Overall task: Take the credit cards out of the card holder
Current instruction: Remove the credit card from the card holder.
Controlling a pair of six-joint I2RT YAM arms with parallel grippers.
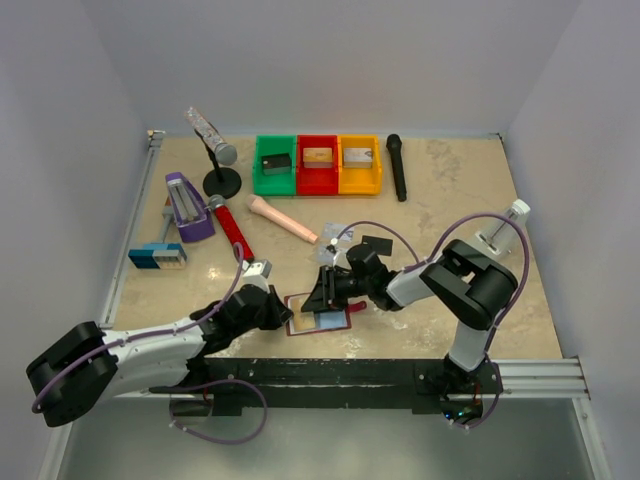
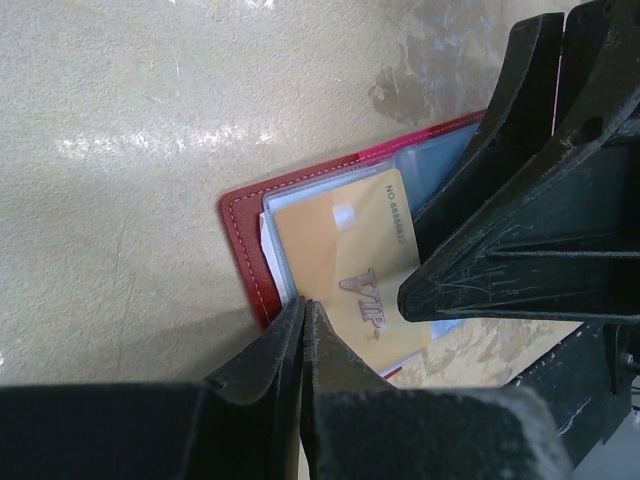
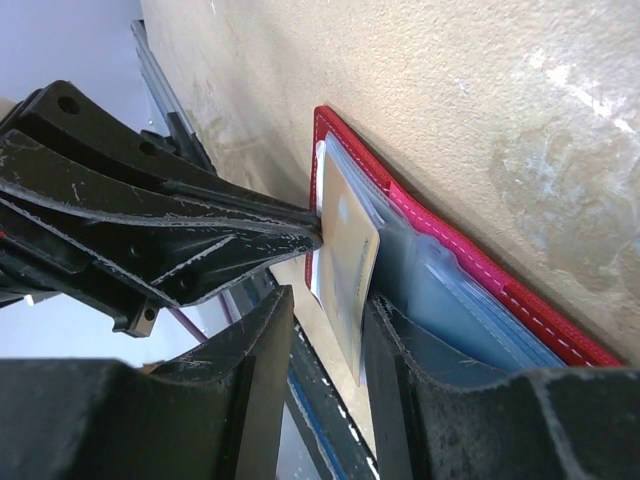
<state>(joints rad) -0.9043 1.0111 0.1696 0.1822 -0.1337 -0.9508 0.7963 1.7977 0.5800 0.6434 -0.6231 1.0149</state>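
Left pincer [image 2: 303,308] is sitting fully closed, fingers pressed flat together. Its tips are touching the lower corner of the gold card [image 2: 345,250]. I honestly can't tell if the card's edge is nipped between them or if they're just resting against it.

Right pincer [image 3: 328,300] is coming in from the 3 o'clock side with its fingers standing apart. The gold card is poking up into the gap, closer to one finger, with daylight showing on the other side, so it isn't clamping anything.

The gold card is sticking partway out of a clear blue-grey pocket, "VIP" lettering facing up. The card holder [image 2: 243,240] is lying open and flat on the worktop [image 2: 120,150], red stitched border showing around the pockets. From the overhead camera it's sitting around 6 o'clock on the worktop, close to the near edge, squeezed between the two pincers.

Further out, a dark card [image 1: 378,244] is lying flat at about 1 o'clock from the holder. A red microphone [image 1: 232,232] is lying out toward 10 o'clock. A row of bins [image 1: 318,188] is lined up at 12 o'clock by the back wall.
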